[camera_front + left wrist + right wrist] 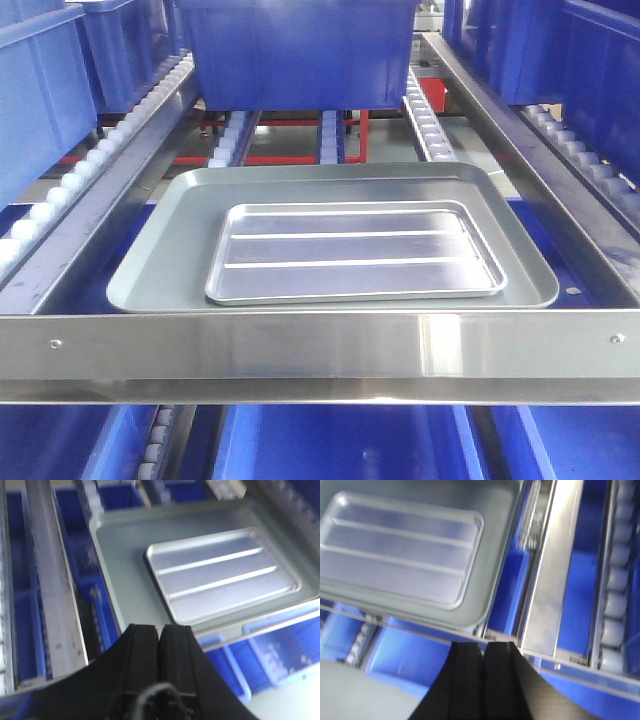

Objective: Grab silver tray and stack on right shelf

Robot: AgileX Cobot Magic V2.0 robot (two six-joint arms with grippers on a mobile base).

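Tray stock, shelf level in front of the robot: silver tray (356,250), shiny, two raised ridges along its floor, is lying flat inside a larger dull grey tray (150,262), a little toward that tray's right and front. Both are sitting just behind the brushed steel front bar (320,342) of a roller rack, with white rollers (60,190) running back along the side rails. Blue bins (300,50) are standing on the level further back and in the bays to either side and below.

Left claw (160,632): fingers are pressed together, holding nothing, hovering near the grey tray's front-left corner, apart from it. Right claw (484,652): likewise pressed together and empty, hovering over the front bar near the grey tray's front-right corner.

Step in hand, by judgement: the approach, with no grasp yet made. The next move is calling for a claw to spread, come down on the silver tray's raised rim without catching the grey tray's rim beneath, pinch, and lift it level. Which level is serving as the right shelf cannot be told for sure from these views.
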